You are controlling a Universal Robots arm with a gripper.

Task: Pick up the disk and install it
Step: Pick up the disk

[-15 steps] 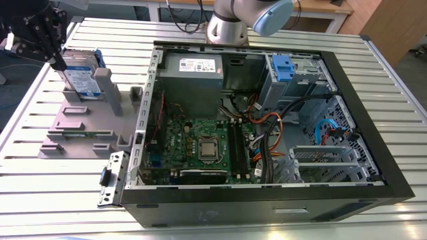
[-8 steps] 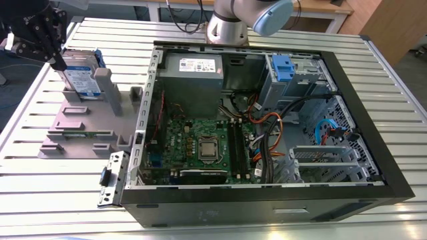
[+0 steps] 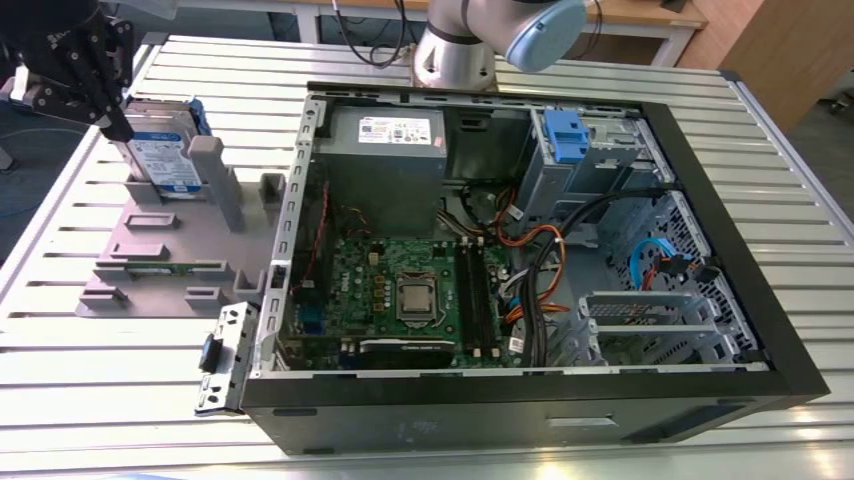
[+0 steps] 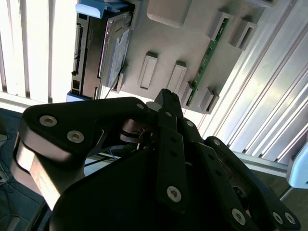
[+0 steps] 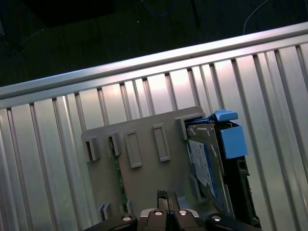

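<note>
Blue-bracketed disk (image 3: 167, 160) stands ungrasped in grey stand (image 3: 147, 245), ten o'clock from open case (image 3: 467, 415); gripper (image 3: 116, 128) hovers above, jaws pressed together, empty; install not yet done

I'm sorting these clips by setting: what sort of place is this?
Probably a robotics lab workbench: a slatted aluminium table, an opened desktop computer case, and the disk standing in a grey stand.

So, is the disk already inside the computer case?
No, the disk stands on edge in the grey stand, outside the case, on the exterior view's left.
</note>
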